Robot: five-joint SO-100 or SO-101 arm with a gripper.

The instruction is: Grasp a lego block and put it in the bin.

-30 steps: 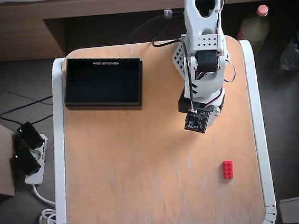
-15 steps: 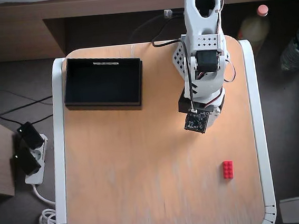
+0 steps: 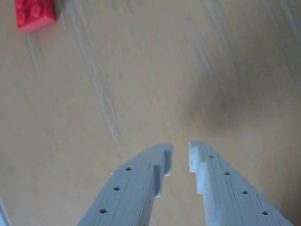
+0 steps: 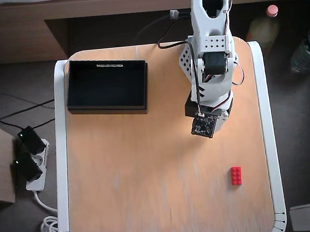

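And here's the lego block [image 4: 236, 175], bright red, a small rectangular brick with 2 rows of studs on top, sitting flat on the pale wooden desk [image 4: 150, 177]. In the overhead view its long axis runs up and down the picture, nearly parallel to the desk's white right rim, with only the slightest tilt. It lies below and a little to the right of the arm [image 4: 207, 61], well apart from it, and close to that right rim. Nothing touches it.

Over to the wrist view: the same block [image 3: 35, 14] peeks in at the top left corner, cut off by the frame, studs just visible, its short end slanting gently down to the left. It sits far up and left of the claw [image 3: 180, 157], with bare wood between them.

The claw itself shows 2 pale blue-grey fingers [image 3: 136, 188] coming in from the bottom edge, tips drawn close together with only a narrow slit between them, and nothing held in that slit. It hangs above the desk, casting a soft dark shadow on the wood just up and right of the tips.

The bin [image 4: 107, 85], a shallow black tray with low walls and a thin pale strip along its top long edge, rests level with the arm's base, off to its left in the overhead view, far from the block.
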